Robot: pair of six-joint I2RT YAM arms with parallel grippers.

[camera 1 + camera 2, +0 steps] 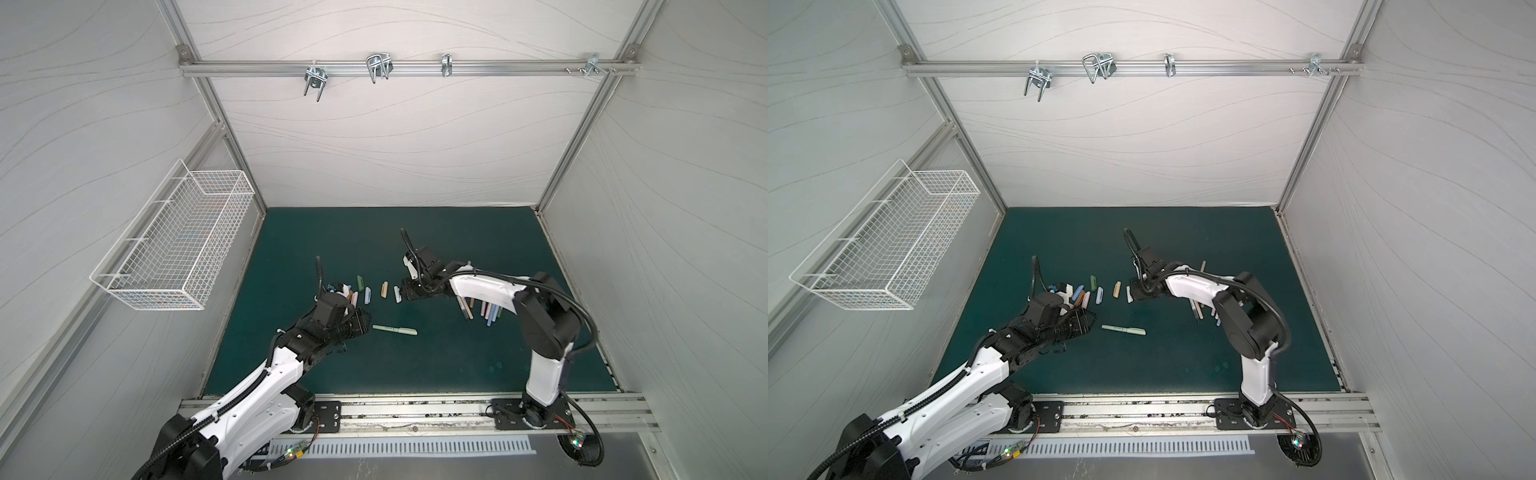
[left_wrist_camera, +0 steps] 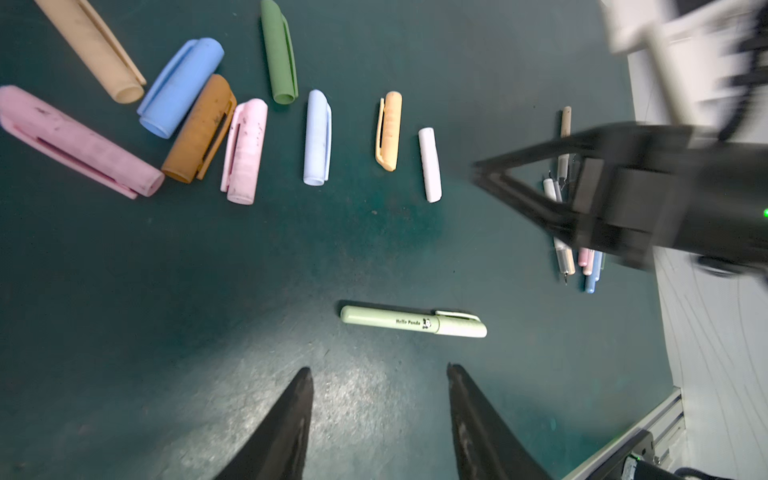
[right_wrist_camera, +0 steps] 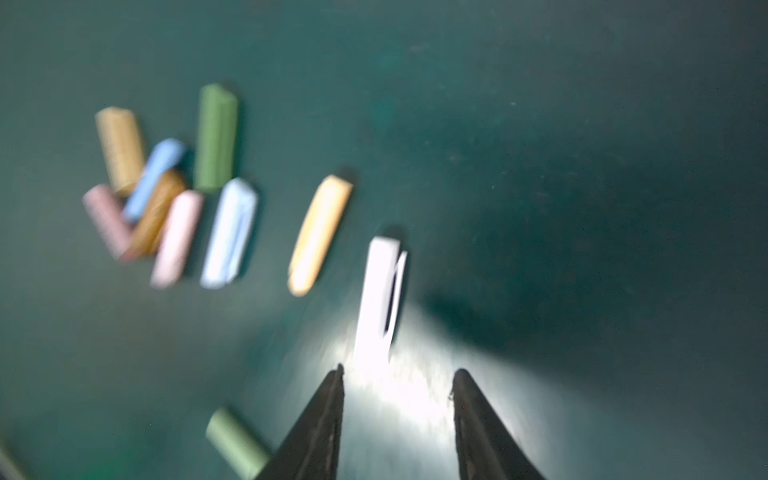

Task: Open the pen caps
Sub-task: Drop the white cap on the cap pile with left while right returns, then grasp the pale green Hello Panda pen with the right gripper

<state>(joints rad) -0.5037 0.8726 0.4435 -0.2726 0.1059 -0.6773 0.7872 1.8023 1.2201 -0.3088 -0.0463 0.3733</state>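
Note:
One light green capped pen (image 1: 395,329) (image 2: 413,322) lies flat on the green mat, just ahead of my left gripper (image 2: 378,370) (image 1: 365,323), which is open and empty. Loose pen caps lie in a row behind it: green (image 2: 279,52), light blue (image 2: 317,137), orange (image 2: 389,131) and white (image 2: 430,164). More caps are bunched further left (image 2: 199,129). My right gripper (image 3: 397,370) (image 1: 403,290) is open with nothing between its fingers. The white cap (image 3: 380,299) rests on the mat right at its fingertips. Several uncapped pen bodies (image 1: 482,311) (image 2: 577,257) lie partly under the right arm.
A white wire basket (image 1: 174,249) hangs on the left wall. Panel walls enclose the mat on three sides. An aluminium rail (image 1: 415,409) carrying both arm bases runs along the front edge. Metal hooks (image 1: 378,66) hang from a high bar at the back.

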